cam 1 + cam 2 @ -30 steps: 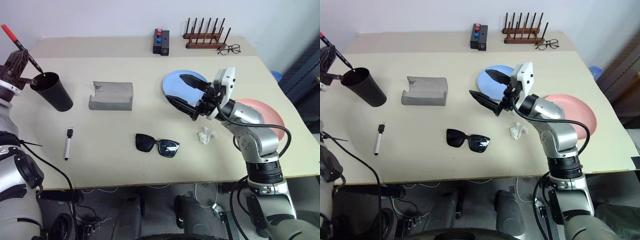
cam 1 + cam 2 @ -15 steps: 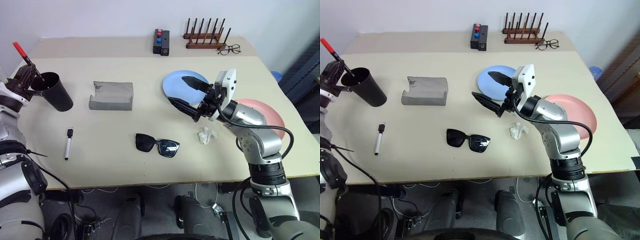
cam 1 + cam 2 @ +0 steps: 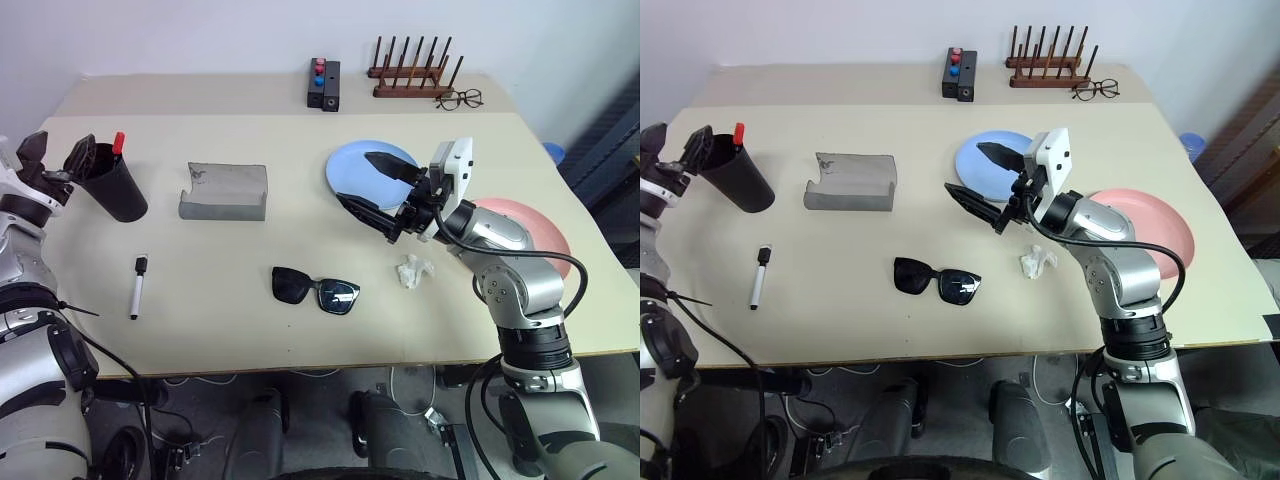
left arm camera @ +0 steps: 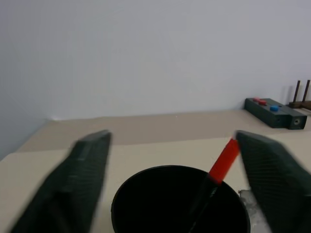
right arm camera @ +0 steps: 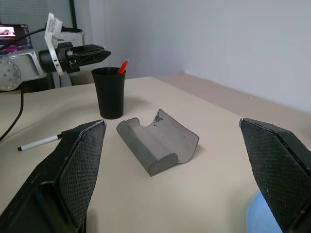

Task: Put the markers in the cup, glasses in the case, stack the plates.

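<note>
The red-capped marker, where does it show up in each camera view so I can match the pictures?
Left eye view: red-capped marker pokes from the black cup, far left of the table.
Right eye view: same spot, marker in the cup.
Left wrist view: marker leans inside the cup's rim.
Right wrist view: red tip above the distant cup.
Shared landmark: the black cup.

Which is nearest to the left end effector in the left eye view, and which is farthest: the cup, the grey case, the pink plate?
1. Cup, right at the left end effector.
2. Grey case, mid-table.
3. Pink plate, far right side.
</note>
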